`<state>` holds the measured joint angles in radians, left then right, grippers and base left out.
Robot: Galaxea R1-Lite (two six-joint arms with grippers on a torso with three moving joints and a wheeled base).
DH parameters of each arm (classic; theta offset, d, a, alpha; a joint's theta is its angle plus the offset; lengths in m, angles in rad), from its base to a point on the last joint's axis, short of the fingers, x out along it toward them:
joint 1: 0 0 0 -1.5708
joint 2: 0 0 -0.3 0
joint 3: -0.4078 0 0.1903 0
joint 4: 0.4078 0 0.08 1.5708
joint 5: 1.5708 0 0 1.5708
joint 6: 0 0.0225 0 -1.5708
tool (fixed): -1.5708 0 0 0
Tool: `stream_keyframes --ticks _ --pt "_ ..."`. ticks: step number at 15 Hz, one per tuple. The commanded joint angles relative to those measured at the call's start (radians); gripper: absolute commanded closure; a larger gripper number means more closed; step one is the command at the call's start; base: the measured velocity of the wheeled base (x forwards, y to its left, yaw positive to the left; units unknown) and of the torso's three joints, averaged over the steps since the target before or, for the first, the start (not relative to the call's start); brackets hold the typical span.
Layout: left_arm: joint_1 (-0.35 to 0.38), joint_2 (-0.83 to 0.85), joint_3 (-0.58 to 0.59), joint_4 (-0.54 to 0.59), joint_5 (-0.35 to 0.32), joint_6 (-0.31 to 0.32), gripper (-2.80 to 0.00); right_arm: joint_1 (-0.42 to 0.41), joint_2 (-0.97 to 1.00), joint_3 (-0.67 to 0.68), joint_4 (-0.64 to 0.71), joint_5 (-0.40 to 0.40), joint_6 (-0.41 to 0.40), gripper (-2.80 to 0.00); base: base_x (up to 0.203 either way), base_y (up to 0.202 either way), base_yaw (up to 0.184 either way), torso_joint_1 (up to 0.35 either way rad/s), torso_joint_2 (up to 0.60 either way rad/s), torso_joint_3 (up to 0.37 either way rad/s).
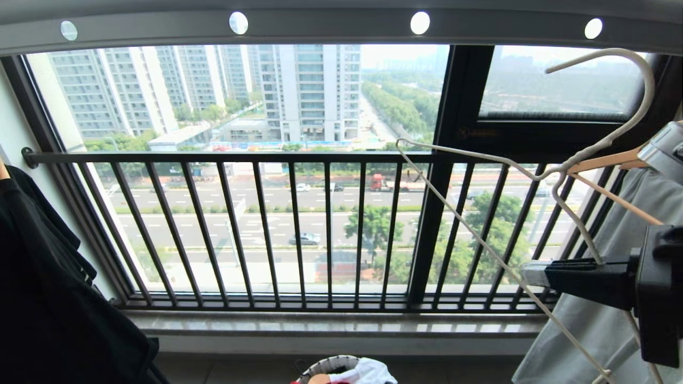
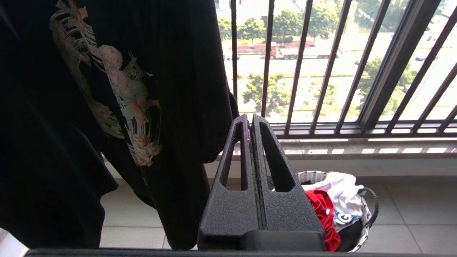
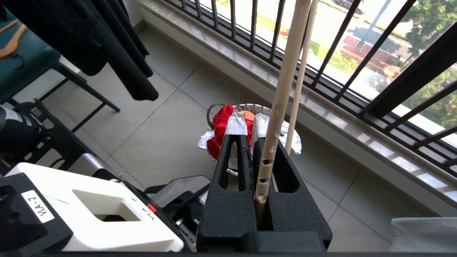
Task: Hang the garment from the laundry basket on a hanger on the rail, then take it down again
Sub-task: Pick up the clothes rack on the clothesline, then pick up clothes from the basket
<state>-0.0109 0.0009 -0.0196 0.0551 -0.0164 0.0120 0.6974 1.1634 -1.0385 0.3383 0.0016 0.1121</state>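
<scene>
My right gripper (image 3: 255, 150) is nearest, its fingers (image 1: 539, 273) pinching the thin wire of the off-white hanger (image 1: 525, 176) low on one side. The hanger hangs tilted in that grip, its curved hook (image 1: 635, 74) up just under the grey rail (image 1: 331, 26) but not over it, beside the pale grey garment (image 1: 597, 320) on its wooden hanger (image 1: 608, 160).

My left gripper (image 2: 251, 123) is empty, fingers pressed flat together, hanging beside the black printed T-shirt (image 2: 107, 107) and above the laundry basket (image 2: 367, 210).

The basket stands on the tiled floor (image 3: 150, 117) just short of the stone sill (image 1: 331, 322), below the rail. The red T-shirt (image 2: 323, 214) lies crumpled inside it, pushed against one wall, with white cloth (image 2: 339, 192) heaped over and beside it.

Beyond the basket the black railing (image 1: 267, 229) of upright bars closes the window, well below the rail with its row of bright round holes.
</scene>
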Motion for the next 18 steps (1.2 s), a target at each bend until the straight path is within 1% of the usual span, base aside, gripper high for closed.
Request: stream_keyframes --ticks 1,5,12,18 --pt "0.000 0.001 0.000 0.000 -0.001 0.000 0.00 -0.022 0.036 0.008 -0.008 0.004 -0.004 0.00 0.000 0.000 0.000 0.000 0.00 0.000" --pt "0.000 0.001 0.000 0.000 0.001 0.000 0.00 -0.027 0.041 0.020 -0.072 0.002 -0.006 0.00 0.000 0.000 0.000 0.000 0.00 0.000" --pt "0.000 0.001 0.000 0.000 -0.001 0.000 0.00 -0.027 0.036 0.025 -0.073 -0.005 -0.003 0.00 0.000 0.000 0.000 0.000 0.00 0.000" --pt "0.000 0.001 0.000 0.000 0.001 0.000 0.00 -0.027 0.044 0.021 -0.073 -0.015 -0.003 0.00 0.000 0.000 0.000 -0.136 0.29 0.155"
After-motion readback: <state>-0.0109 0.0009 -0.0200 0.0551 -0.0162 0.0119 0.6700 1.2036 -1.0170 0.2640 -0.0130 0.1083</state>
